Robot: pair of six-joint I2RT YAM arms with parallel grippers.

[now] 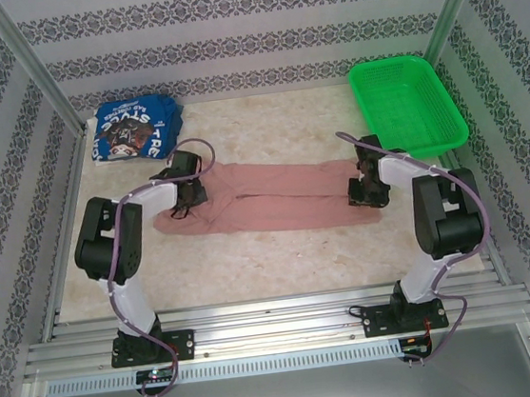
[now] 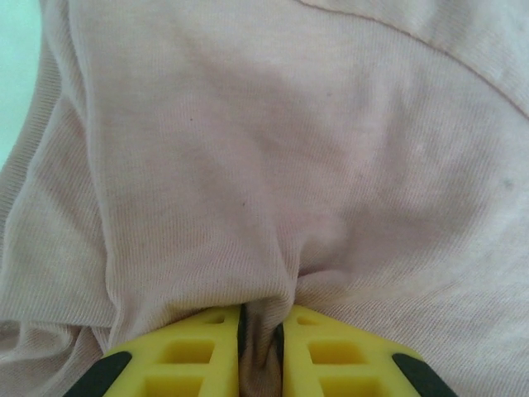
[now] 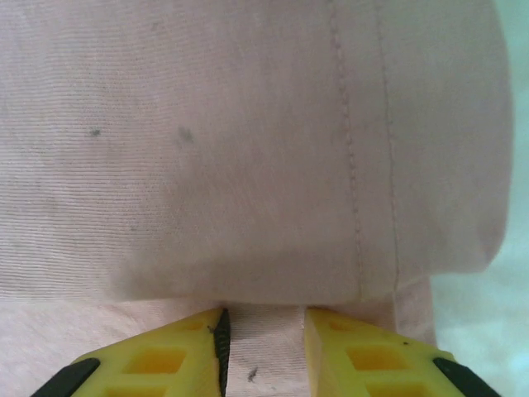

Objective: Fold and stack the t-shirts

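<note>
**Across mid-table, a pink pair of trousers [image 1: 274, 197] is lying stretched between both arms**

Across the middle of the table [image 1: 282, 264], the dusty pink pair of trousers is lying in a long, narrow band running left to right, with soft creases along its length. At its left end the left gripper [image 2: 260, 322] is pinching the cloth: its yellow fingers [image 2: 198, 356] are standing almost together, and a bunched fold of pink knit is rising out of the thin slit between them (the fabric is puckering just above the tips). At the trousers' right end the right gripper [image 3: 264, 322] is pointing down onto the cloth beside a stitched hem. Its jaws are standing partly apart, and flat pink fabric is showing across the gap, so I cannot tell whether it is actually clamping the trousers or only straddling them.

Far back on the left, the royal blue t-shirt [image 1: 132, 127] is sitting folded into a compact square, white lettering facing up, well apart from the pink trousers. At the far right corner, a green plastic mesh basket [image 1: 456, 129] is sitting on the table, near the right arm.
</note>
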